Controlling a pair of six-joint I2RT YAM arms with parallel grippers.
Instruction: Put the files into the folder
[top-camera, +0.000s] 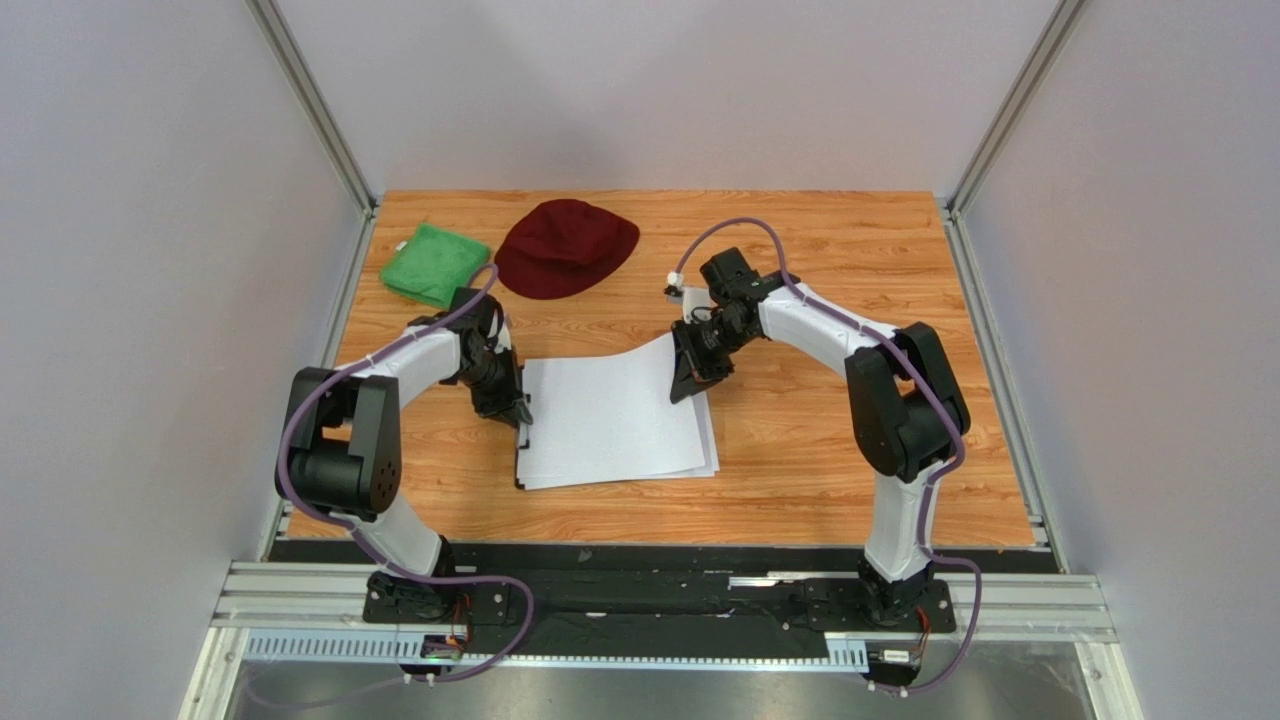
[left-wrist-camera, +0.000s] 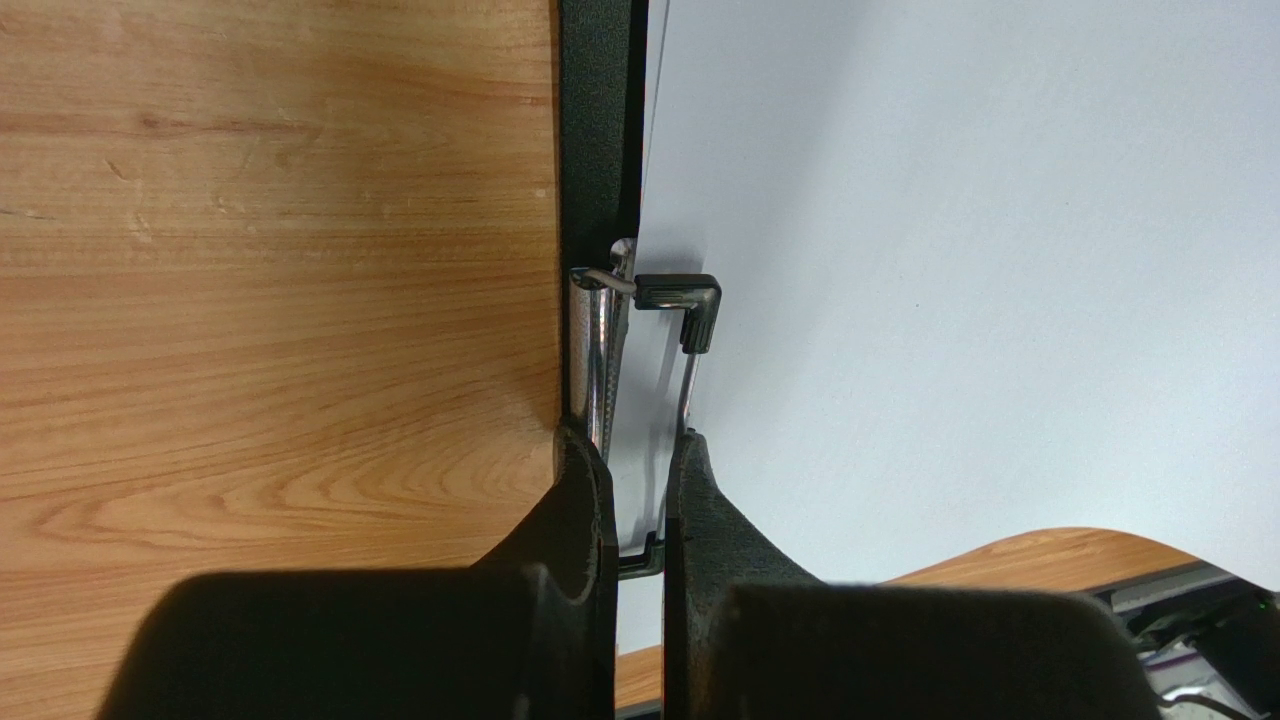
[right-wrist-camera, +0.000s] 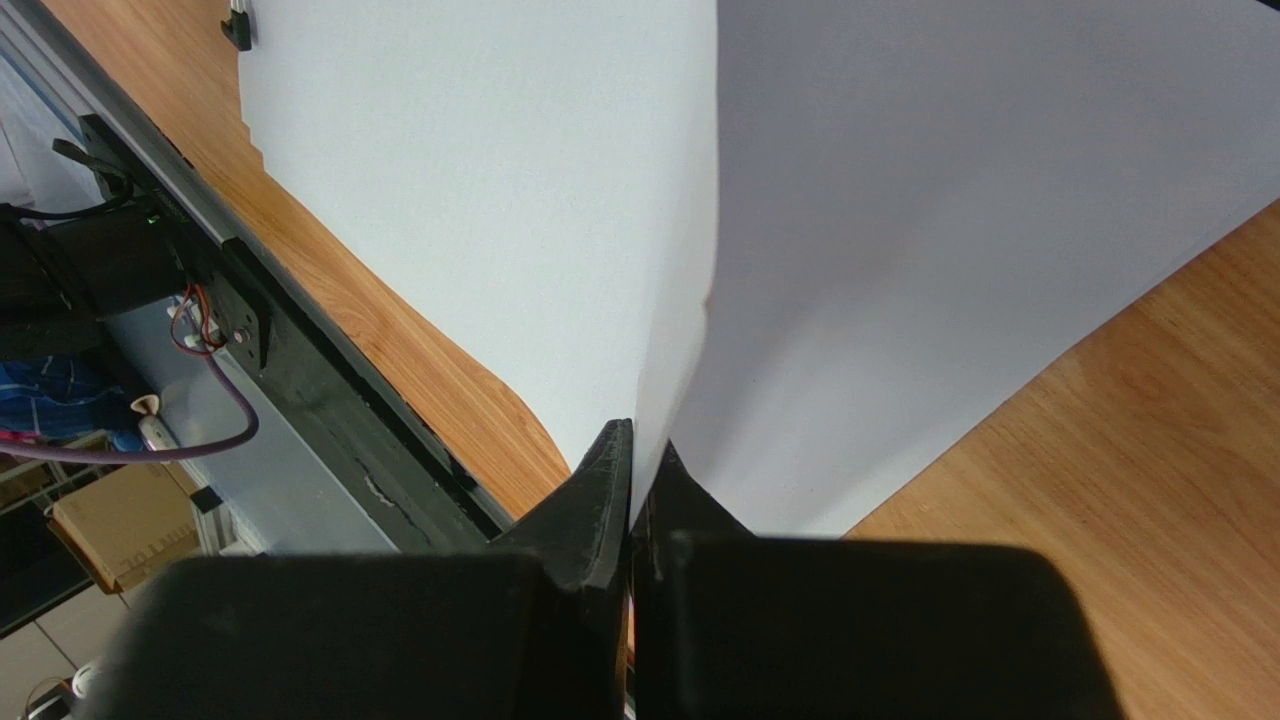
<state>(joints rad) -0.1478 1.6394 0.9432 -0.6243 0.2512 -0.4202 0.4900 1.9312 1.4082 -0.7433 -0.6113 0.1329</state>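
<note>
At mid-tabletop (top-camera: 812, 450) the files (top-camera: 616, 428) lie stacked on the folder (left-wrist-camera: 598, 120), whose black edge shows along their left side. The left fingers (left-wrist-camera: 589, 488) pinch the folder's silver clip (left-wrist-camera: 601, 353). The right fingers (right-wrist-camera: 609, 465) pinch the top sheet (right-wrist-camera: 962, 225) at its far right corner, holding it raised above the stack. A cap (top-camera: 567, 245) and a cloth (top-camera: 434, 263) sit side by side, toward the far edge.
</note>
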